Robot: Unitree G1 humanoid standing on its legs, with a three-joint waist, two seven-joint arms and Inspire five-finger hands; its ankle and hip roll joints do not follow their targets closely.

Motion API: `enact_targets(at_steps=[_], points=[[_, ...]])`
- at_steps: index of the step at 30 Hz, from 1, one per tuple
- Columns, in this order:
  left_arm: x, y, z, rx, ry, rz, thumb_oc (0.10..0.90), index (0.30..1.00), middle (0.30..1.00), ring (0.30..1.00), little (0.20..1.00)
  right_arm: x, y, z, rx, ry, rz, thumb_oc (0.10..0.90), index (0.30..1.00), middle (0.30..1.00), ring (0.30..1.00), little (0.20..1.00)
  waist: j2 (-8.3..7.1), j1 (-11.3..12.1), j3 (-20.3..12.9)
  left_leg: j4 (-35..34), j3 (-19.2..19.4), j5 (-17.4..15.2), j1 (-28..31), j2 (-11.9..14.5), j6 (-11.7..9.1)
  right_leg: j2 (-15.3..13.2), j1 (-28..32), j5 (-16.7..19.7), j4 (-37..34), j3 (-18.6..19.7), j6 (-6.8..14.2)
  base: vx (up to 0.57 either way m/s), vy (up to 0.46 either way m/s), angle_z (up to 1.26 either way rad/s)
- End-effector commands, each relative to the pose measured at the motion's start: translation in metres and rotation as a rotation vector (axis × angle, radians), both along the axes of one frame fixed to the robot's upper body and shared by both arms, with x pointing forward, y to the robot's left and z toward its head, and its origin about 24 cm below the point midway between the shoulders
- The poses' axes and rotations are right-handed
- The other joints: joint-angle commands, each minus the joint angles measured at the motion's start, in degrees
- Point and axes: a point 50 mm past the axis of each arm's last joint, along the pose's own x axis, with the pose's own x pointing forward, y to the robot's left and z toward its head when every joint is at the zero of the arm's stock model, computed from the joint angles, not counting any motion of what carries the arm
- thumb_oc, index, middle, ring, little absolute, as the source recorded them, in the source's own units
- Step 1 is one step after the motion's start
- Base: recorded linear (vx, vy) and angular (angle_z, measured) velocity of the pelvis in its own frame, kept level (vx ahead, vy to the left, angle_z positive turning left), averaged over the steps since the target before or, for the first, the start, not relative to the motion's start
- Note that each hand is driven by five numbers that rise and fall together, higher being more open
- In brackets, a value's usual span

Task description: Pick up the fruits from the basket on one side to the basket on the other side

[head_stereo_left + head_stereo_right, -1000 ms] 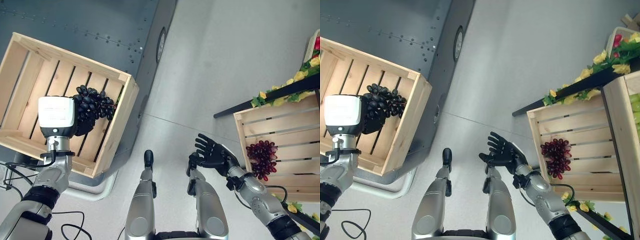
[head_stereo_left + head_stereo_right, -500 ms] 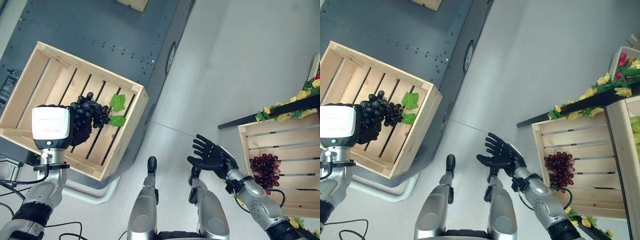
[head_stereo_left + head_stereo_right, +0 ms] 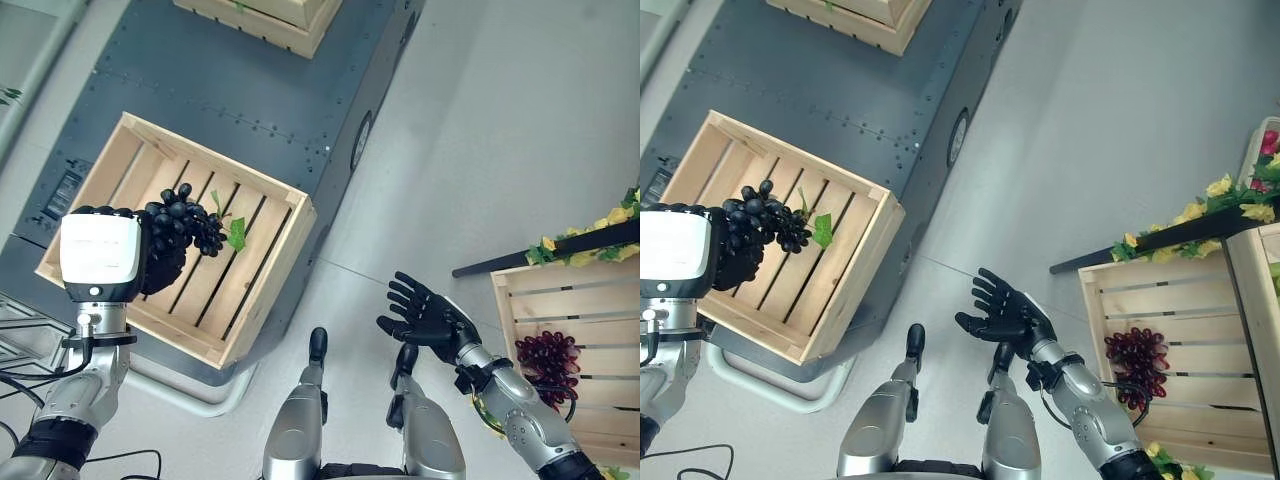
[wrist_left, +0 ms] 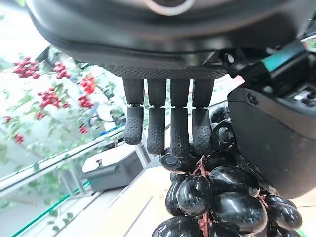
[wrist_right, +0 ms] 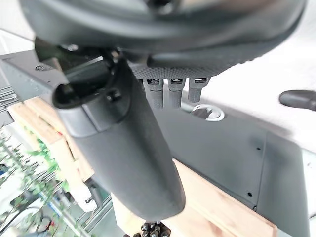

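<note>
The black grape bunch (image 3: 185, 222) hangs in my left hand (image 3: 160, 262), fingers (image 4: 173, 131) and thumb curled round it, its green leaf (image 3: 236, 233) trailing to the side. Beneath that hand sits the slatted wooden crate (image 3: 262, 277) on the dark grey surface (image 3: 250, 90), with a second crate (image 3: 265, 20) farther along it. My right hand (image 3: 428, 318) is held over the floor, released, fingers spread and holding nothing. Just beyond it, another crate (image 3: 520, 300) holds a dark red grape bunch (image 3: 548, 358).
</note>
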Motion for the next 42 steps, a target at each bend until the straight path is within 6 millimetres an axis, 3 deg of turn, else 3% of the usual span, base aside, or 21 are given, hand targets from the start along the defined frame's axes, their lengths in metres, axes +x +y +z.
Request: enact_targets(at_steps=[1, 5, 9, 14, 20, 28, 37, 42], points=[[-0.008, 0.017, 0.034, 0.13, -0.143, -0.003, 0.4, 0.3, 0.3, 0.3, 0.3, -0.012, 0.014, 0.024, -0.008, -0.205, 0.158, 0.8, 0.9, 0.9, 0.9, 0.9, -0.8, 0.0, -12.6, -0.1, -0.9, -3.2, 0.3, -4.1, -1.0, -1.1, -1.7, -3.5, 6.8, 0.9, 1.4, 0.04, -0.064, 0.16], [-0.007, 0.002, 0.034, 0.18, -0.086, -0.101, 0.4, 0.3, 0.3, 0.3, 0.3, -0.001, 0.031, 0.058, -0.068, -0.4, 0.256, 0.8, 0.9, 0.9, 0.9, 0.9, -0.45, 1.6, -15.0, -0.1, -1.8, -3.8, 2.1, -4.2, -0.7, -1.3, 1.0, -3.1, 5.0, 0.5, 1.3, 0.08, -0.101, 0.1], [-0.006, -0.003, 0.037, 0.219, -0.053, -0.156, 0.4, 0.3, 0.3, 0.3, 0.3, 0.009, 0.037, 0.077, -0.103, -0.509, 0.284, 0.8, 0.9, 0.9, 0.9, 0.9, -0.22, 3.2, -17.4, -0.1, -2.0, -4.5, 3.7, -4.1, -0.3, -1.3, 3.2, -2.8, 3.6, 0.4, 1.2, 0.07, -0.076, 0.04], [-0.001, -0.01, 0.046, 0.238, -0.026, -0.217, 0.4, 0.3, 0.3, 0.3, 0.3, 0.018, 0.046, 0.093, -0.111, -0.571, 0.291, 0.8, 0.9, 0.9, 0.9, 0.9, -0.1, 4.5, -20.0, -0.1, -2.5, -5.0, 5.1, -3.9, -0.2, -1.2, 5.5, -2.5, 2.0, 0.2, 1.1, 0.06, -0.075, 0.06], [0.014, -0.031, 0.065, 0.247, 0.002, -0.294, 0.4, 0.3, 0.3, 0.3, 0.3, 0.029, 0.071, 0.107, -0.122, -0.646, 0.299, 0.8, 0.9, 0.9, 0.9, 0.9, 0.23, 5.7, -22.5, -0.1, -2.9, -5.5, 6.5, -3.4, -0.4, -1.4, 7.7, -1.5, -0.1, 0.6, 1.1, 0.02, -0.07, 0.09], [0.027, -0.056, 0.091, 0.262, 0.007, -0.37, 0.4, 0.3, 0.3, 0.3, 0.3, 0.038, 0.097, 0.114, -0.109, -0.659, 0.307, 0.8, 0.9, 0.9, 0.9, 0.9, 0.6, 6.8, -24.2, -0.1, -2.8, -6.1, 7.6, -3.0, -0.6, -1.8, 8.8, -1.9, -0.3, 0.2, 1.0, 0.0, -0.025, 0.03], [0.032, -0.083, 0.1, 0.29, 0.025, -0.485, 0.4, 0.3, 0.3, 0.3, 0.3, 0.045, 0.115, 0.117, -0.08, -0.633, 0.261, 0.8, 0.9, 0.9, 0.9, 0.9, 0.72, 7.4, -25.4, -0.1, -3.0, -6.3, 7.9, -2.8, -0.7, -1.8, 9.2, -2.1, -0.4, -0.1, 0.9, 0.0, -0.011, 0.02], [0.032, -0.097, 0.104, 0.286, 0.038, -0.551, 0.4, 0.3, 0.3, 0.3, 0.3, 0.049, 0.121, 0.109, -0.088, -0.58, 0.212, 0.8, 0.9, 0.9, 0.9, 0.9, 0.84, 7.6, -26.0, -0.1, -2.5, -6.5, 8.1, -2.7, -0.7, -2.0, 9.4, -2.2, -0.4, 0.1, 0.9, 0.0, 0.0, 0.0]])
